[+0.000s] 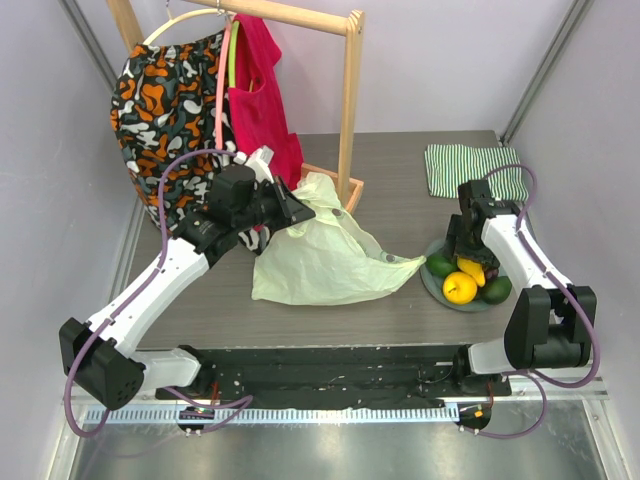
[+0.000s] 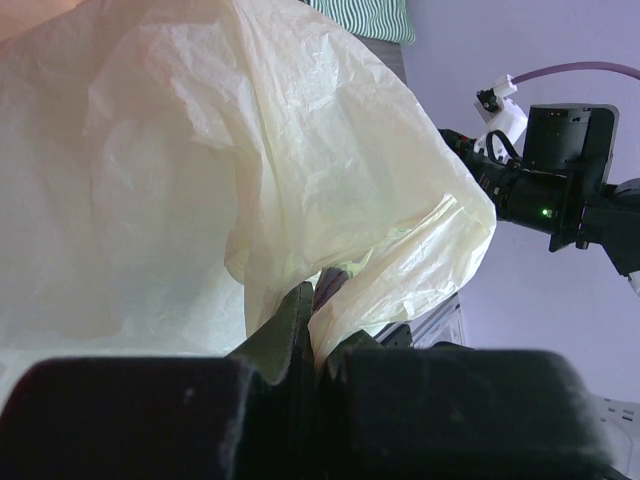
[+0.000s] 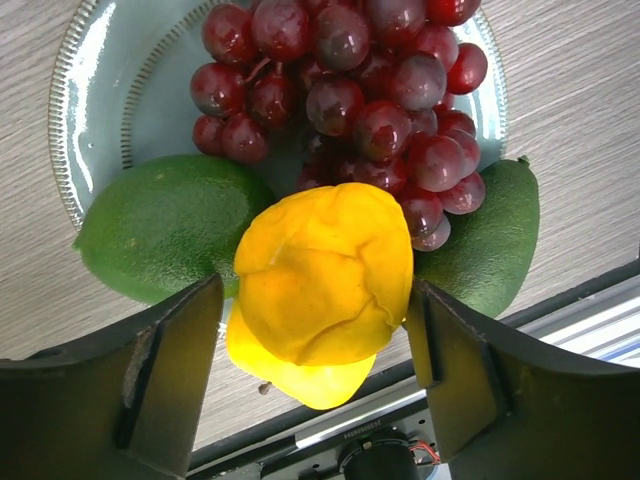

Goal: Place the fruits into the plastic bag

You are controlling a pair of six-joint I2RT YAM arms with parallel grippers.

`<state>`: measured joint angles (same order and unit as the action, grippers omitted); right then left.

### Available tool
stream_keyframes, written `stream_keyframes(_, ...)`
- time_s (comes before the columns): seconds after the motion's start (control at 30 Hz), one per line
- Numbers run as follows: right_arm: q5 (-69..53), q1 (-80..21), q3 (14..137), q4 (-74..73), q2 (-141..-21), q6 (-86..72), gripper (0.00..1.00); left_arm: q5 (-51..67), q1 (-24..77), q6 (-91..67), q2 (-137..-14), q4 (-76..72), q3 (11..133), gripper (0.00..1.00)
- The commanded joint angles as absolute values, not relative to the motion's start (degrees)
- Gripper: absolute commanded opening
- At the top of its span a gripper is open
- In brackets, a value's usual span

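The pale-green plastic bag (image 1: pixel 320 250) lies crumpled mid-table, one edge lifted by my left gripper (image 1: pixel 300 208). In the left wrist view the bag (image 2: pixel 180 170) covers the left and middle of the frame and the left gripper (image 2: pixel 318 340) is shut on a fold of it. The fruits sit on a grey plate (image 3: pixel 110 90) at the right: red grapes (image 3: pixel 360 90), two green avocados (image 3: pixel 165 240) (image 3: pixel 490 245), a lumpy yellow piece (image 3: pixel 325 270) and a round yellow citrus (image 3: pixel 310 375) under it. My right gripper (image 3: pixel 315 340) is low over the plate (image 1: pixel 432 283), jaws open on either side of the lumpy yellow piece.
A wooden garment rack (image 1: pixel 350 100) stands at the back with a patterned garment (image 1: pixel 165 100) and a red garment (image 1: pixel 262 90). A green-and-white striped cloth (image 1: pixel 470 168) lies behind the plate. The table's near edge runs just below the plate.
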<state>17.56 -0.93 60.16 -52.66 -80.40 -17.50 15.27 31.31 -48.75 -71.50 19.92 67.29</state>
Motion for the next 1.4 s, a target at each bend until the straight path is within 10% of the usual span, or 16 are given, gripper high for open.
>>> stream_keyframes(0.0, 18.5, -0.7, 60.4, -51.4, -79.5, -17.0, 0.78, 16.3, 31.1, -47.5, -71.2, 17.9, 67.9, 0.00)
stream_keyframes(0.43, 17.1, -0.7, 60.8, -52.3, -78.6, -16.7, 0.47, 15.9, 31.0, -47.5, -70.7, 18.6, 67.6, 0.00)
stream_keyframes(0.9, 15.2, -0.7, 69.3, -54.6, -73.6, -17.1, 0.36, 16.0, 31.1, -47.5, -70.4, 18.8, 67.4, 0.00)
stream_keyframes(1.37, -15.1, -0.9, 68.7, -31.4, -62.2, -27.9, 0.28, 16.0, 31.0, -47.5, -70.0, 18.9, 67.8, 0.00)
